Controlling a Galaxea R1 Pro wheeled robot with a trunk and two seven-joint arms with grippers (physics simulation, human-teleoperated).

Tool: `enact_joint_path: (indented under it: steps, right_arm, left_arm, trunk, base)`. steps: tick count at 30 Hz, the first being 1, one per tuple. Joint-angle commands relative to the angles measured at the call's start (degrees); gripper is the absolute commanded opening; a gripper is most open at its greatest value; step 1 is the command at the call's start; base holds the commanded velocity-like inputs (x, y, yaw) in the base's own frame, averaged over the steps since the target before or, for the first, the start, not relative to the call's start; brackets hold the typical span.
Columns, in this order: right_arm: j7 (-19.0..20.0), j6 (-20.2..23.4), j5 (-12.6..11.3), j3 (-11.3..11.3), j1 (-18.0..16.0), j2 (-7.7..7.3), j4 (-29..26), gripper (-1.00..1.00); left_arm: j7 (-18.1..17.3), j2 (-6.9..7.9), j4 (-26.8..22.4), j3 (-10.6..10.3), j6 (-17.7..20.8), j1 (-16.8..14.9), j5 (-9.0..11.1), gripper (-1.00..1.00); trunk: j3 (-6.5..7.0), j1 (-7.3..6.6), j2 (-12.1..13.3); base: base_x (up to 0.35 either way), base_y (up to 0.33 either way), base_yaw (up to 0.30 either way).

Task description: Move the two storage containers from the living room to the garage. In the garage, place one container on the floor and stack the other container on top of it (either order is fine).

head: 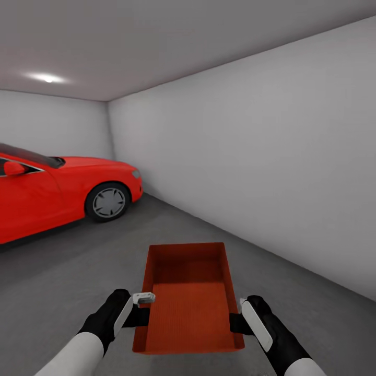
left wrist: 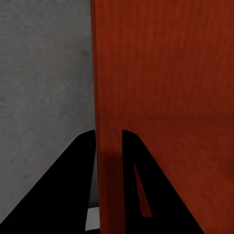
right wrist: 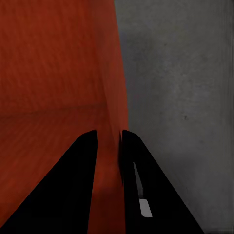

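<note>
— Left gripper [left wrist: 108, 146] clamped over the left wall of the storage container [head: 189, 297], one finger [left wrist: 134, 180] inside, one outside. Right gripper [right wrist: 108, 146] pinching the opposite wall the same way. Bin held level above the floor [head: 78, 271] of the garage, low between both arms.

— Risks?

— Probably slipping from thin-wall pinches if one arm drops faster; tilting, then falling. Possibly a twisted wall if the arms drift apart.

— Differences between views?

— From the head: red car [head: 57, 188], side wall [head: 250, 146], whole bin. From the wrists: finger straddle on each wall, bare concrete just past the rim.
</note>
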Motion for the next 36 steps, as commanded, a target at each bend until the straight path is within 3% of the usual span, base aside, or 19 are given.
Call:
enact_joint_path:
  steps: [1,36]
  right_arm:
    - [-0.42,-0.34,-1.49,0.00,-0.08,-0.01,-0.05,-1.00]
    - [-0.42,-0.34,-1.49,-0.01,-0.08,-0.01,-0.05,-1.00]
  left_arm:
    - [0.27,0.02,-0.14,0.07,0.29,-0.02,0.80,-1.00]
    - [0.27,0.00,-0.14,0.07,0.29,-0.02,0.80,-1.00]
  trunk:
    - [-0.09,0.02,-0.08]
    - [-0.09,0.02,-0.08]
  base:
    - [0.000,0.000,-0.284]
    - [0.000,0.000,-0.284]
